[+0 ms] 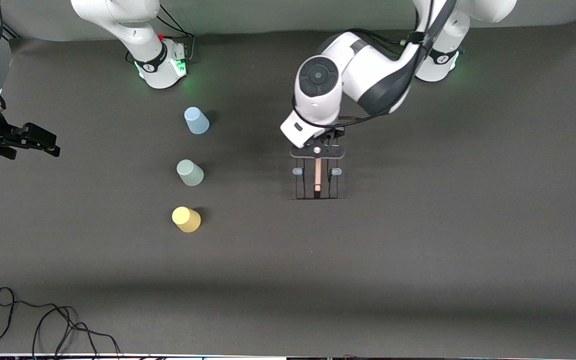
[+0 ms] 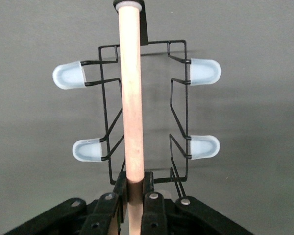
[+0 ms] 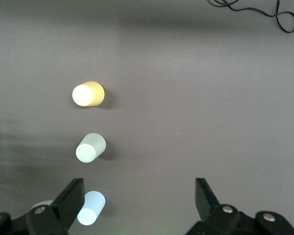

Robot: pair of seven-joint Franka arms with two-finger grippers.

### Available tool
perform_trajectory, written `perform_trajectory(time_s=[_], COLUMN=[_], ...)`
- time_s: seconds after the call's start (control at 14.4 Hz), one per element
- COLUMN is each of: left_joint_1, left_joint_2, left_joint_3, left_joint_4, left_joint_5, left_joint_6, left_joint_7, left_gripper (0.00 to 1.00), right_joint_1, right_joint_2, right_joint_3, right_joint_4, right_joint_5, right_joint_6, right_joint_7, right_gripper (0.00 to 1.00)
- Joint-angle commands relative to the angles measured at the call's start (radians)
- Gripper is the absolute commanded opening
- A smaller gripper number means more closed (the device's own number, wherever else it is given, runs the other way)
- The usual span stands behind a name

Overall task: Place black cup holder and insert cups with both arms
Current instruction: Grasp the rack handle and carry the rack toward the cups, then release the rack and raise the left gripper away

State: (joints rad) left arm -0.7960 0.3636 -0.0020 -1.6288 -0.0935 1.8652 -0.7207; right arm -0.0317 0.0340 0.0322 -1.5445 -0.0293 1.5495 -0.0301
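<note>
1. The black cup holder (image 1: 316,179) is seen near the middle of the table (image 1: 418,240), toward the left arm's end of it, with its light wooden rod handle (image 1: 317,176) running along the top.

2. The rod is clamped partway along by the left gripper (image 1: 317,149), whose fingers (image 2: 118,193) are closed tight against the wood on both sides in the left wrist view.

3. Four pale blue prong caps (image 2: 69,75) are shown in that wrist view, two on each side of the rod.

4. Three cups are set upside down in a row toward the right arm's end of the table: the light blue cup (image 1: 196,120) at 12 o'clock of the row, the grey-green cup (image 1: 190,172) in the middle, the yellow cup (image 1: 186,219) at 6 o'clock, nearest the front camera.

5. The cups are kept apart from one another and well apart from the holder, which lies at about 3 o'clock from the grey-green cup in the front view.

6. The right gripper (image 3: 139,200) is held with its jaws spread wide and nothing between them, at the right arm's end of the table; that arm waits.

7. A black cable (image 1: 43,320) is seen at the table's near edge.
</note>
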Motion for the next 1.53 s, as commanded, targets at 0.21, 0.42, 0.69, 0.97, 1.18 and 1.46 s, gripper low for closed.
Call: perform_trajectory(time_s=[0.21, 0.42, 0.69, 0.97, 1.18, 1.46], left_joint_1=[-0.071, -0.077, -0.075, -0.066, -0.011, 0.111], left_joint_2=[0.077, 0.095, 0.087, 0.055, -0.015, -0.135], left_joint_3=[0.022, 0.022, 0.022, 0.026, 0.03, 0.033], left_joint_4=[0.006, 0.006, 0.007, 0.015, 0.064, 0.063], left_joint_5=[-0.017, -0.017, -0.02, -0.019, -0.02, -0.012], left_joint_6=[0.137, 0.143, 0.12, 0.108, -0.041, -0.136], left_joint_7=[-0.14, -0.143, -0.148, -0.132, -0.088, 0.042], left_gripper=[0.0, 0.0, 0.29, 1.0, 1.0, 1.0], right_joint_1=[-0.001, -0.001, -0.001, -0.001, -0.001, -0.001], right_joint_2=[0.01, 0.01, 0.009, 0.007, 0.009, 0.009], right_joint_3=[0.003, 0.003, 0.003, -0.002, -0.003, -0.003], right_joint_4=[0.023, 0.021, 0.023, 0.021, 0.023, 0.021], right_joint_5=[-0.001, -0.001, -0.001, -0.001, -0.001, -0.001], right_joint_6=[-0.011, -0.011, -0.011, -0.012, -0.012, -0.012], right_joint_7=[0.004, 0.004, 0.004, 0.004, 0.004, 0.004], right_gripper=[1.0, 1.0, 1.0, 1.0, 1.0, 1.0])
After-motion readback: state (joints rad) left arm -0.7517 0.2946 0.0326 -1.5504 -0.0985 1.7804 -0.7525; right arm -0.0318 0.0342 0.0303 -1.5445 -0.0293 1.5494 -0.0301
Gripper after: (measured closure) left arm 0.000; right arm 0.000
